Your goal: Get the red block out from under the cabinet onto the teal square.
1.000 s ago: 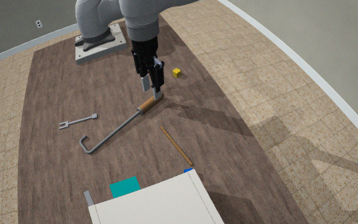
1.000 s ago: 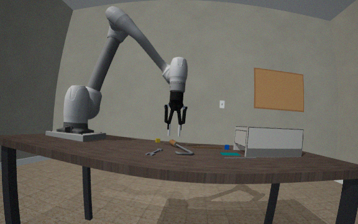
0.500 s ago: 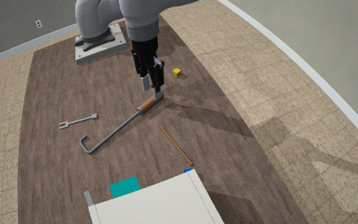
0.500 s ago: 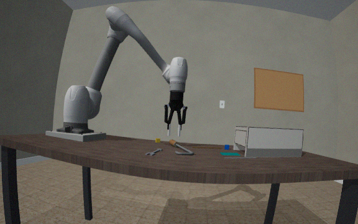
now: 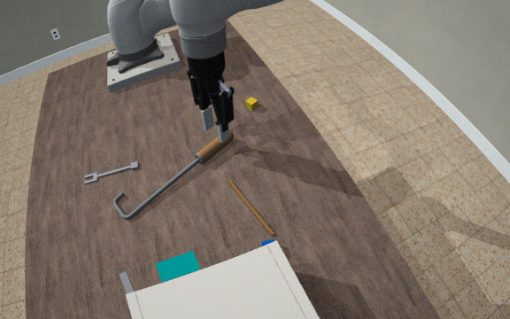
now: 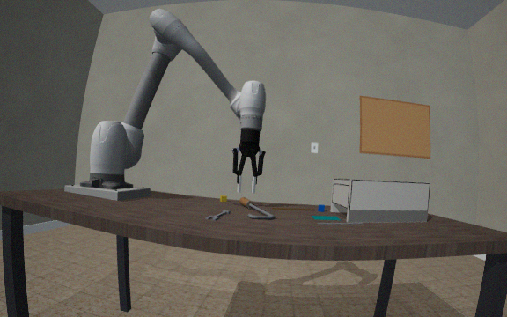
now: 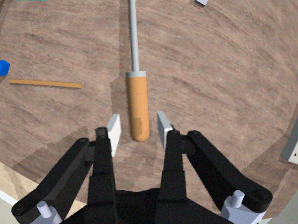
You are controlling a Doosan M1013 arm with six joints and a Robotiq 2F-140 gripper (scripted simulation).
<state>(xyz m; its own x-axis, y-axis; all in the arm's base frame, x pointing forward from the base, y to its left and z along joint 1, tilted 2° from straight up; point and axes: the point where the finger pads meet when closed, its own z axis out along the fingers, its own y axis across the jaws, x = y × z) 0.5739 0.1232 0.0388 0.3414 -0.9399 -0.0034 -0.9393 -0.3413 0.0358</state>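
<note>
The red block is hidden in every view. The white cabinet stands at the near end of the table. The teal square lies flat beside it. A metal hook tool with a wooden handle lies on the table, its hook end toward the cabinet. My gripper is partly open and empty. It hangs a little above the end of the handle, one finger on each side.
A grey forked tool lies left of the hook. A thin wooden stick and a blue block lie near the cabinet. A yellow block sits right of the gripper.
</note>
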